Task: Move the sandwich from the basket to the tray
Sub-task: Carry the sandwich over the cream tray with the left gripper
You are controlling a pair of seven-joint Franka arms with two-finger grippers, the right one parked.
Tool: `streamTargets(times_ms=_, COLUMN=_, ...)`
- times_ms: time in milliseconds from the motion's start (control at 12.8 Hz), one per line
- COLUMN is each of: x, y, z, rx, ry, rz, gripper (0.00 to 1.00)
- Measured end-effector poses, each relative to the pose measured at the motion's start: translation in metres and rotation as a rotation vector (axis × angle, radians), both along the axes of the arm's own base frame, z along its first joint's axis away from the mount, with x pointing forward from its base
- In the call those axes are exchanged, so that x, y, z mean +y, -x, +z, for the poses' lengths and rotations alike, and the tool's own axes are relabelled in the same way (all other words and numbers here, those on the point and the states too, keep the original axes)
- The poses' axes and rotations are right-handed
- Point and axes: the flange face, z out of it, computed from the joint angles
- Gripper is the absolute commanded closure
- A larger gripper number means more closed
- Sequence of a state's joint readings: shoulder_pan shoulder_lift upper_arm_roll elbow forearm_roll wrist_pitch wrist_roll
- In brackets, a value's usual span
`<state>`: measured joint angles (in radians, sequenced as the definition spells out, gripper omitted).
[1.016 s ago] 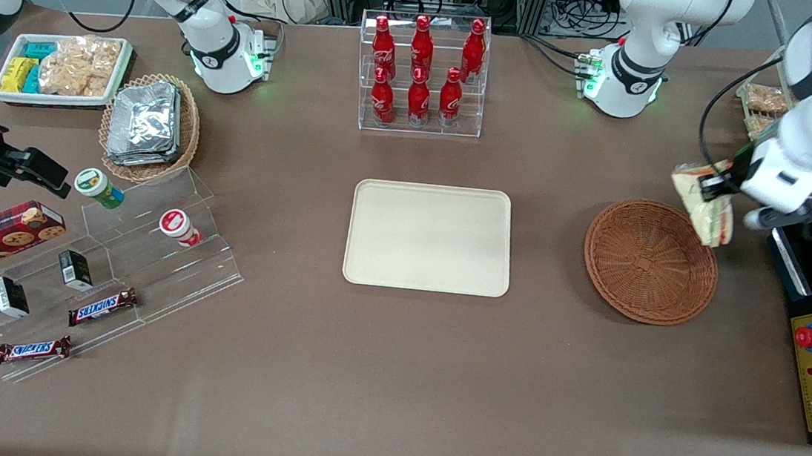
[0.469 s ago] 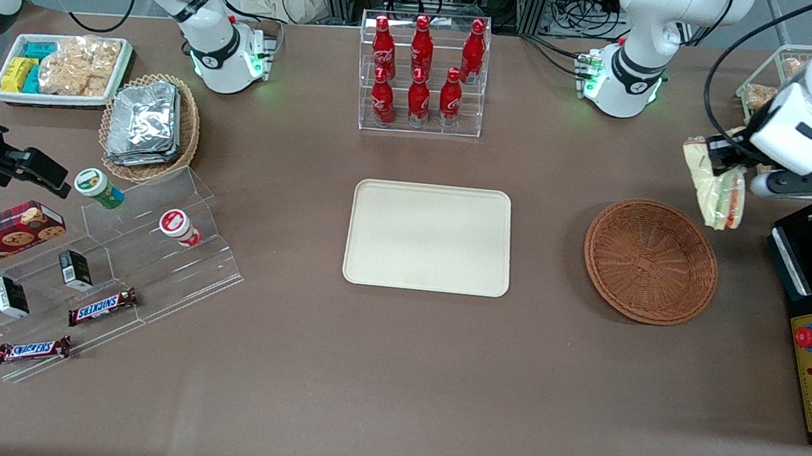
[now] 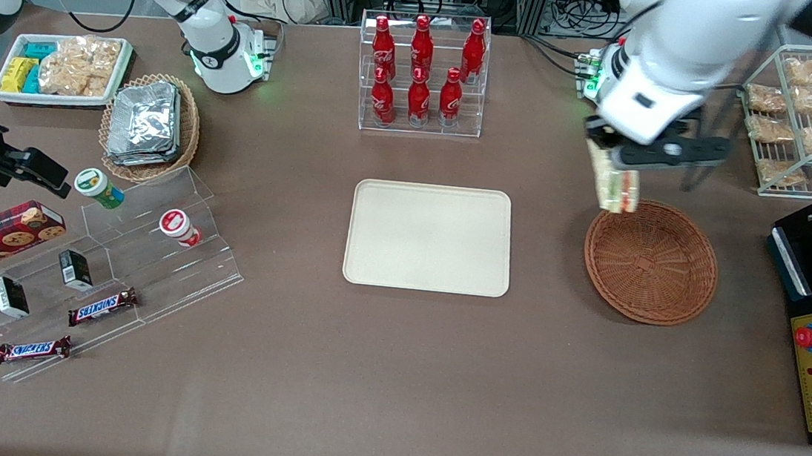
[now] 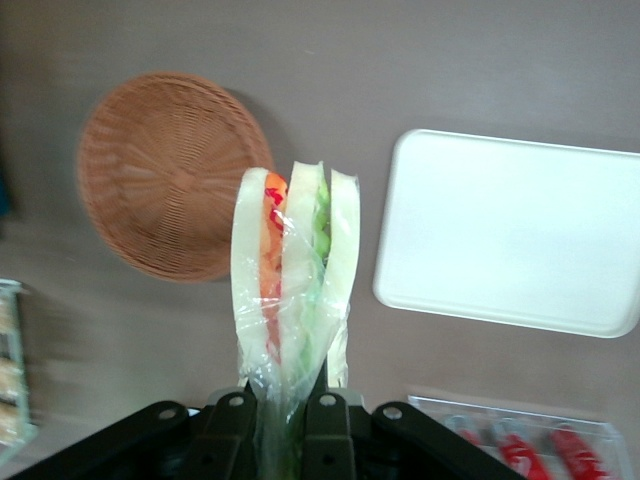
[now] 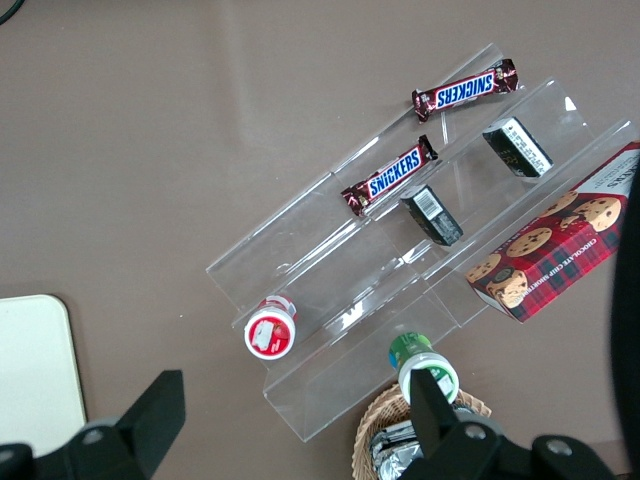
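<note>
Your pincer (image 3: 614, 175) has swung in from the working arm's end, clamped on the sandwich (image 3: 617, 187), now above the basket (image 3: 650, 261) rim at 11 o'clock. The sandwich is out; the tray (image 3: 429, 237), at the basket's 9 o'clock, remains bare.

Two Snickers bars (image 5: 465, 92) and a cookie box (image 5: 555, 245) on clear acrylic steps (image 5: 400, 260).

Sandwich (image 4: 295, 270): pale white bread slices, orange-red and green filling, clear glossy wrap. Basket (image 3: 651, 260): reddish-brown wicker, radial weave. Tray (image 3: 429, 237): plain cream-beige, no pattern. Gripper (image 4: 283, 425): black fingers under a white arm. Table (image 3: 392, 376): flat brown. Bottles (image 3: 421, 69): red, white script, likely cola. Foil packets (image 3: 142, 122): silver.
</note>
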<state>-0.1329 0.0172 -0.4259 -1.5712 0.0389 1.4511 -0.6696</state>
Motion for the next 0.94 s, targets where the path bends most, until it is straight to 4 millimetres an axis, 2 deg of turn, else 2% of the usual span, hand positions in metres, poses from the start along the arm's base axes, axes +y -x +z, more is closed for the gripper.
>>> streamTargets(times_ms=156, x=-0.056, y=0.003, z=-0.012, rx=0.024, ry=0.030, rz=0.011, gripper=1.00)
streamTargets(times_ms=234, x=-0.074, y=0.001, z=-0.019, rx=0.044, ry=0.046, rz=0.002, gripper=1.00)
streamTargets(times_ms=469, x=-0.094, y=-0.013, z=-0.057, rx=0.067, ry=0.027, rz=-0.029, gripper=1.00)
streamTargets(times_ms=625, x=-0.111, y=-0.018, z=-0.105, rx=0.052, ry=0.007, rz=-0.053, gripper=1.00)
streamTargets(times_ms=781, x=-0.126, y=-0.011, z=-0.169, rx=0.048, ry=0.017, rz=-0.076, gripper=1.00)
streamTargets(times_ms=938, x=-0.128, y=-0.003, z=-0.226, rx=0.028, ry=0.005, rz=-0.107, gripper=1.00)
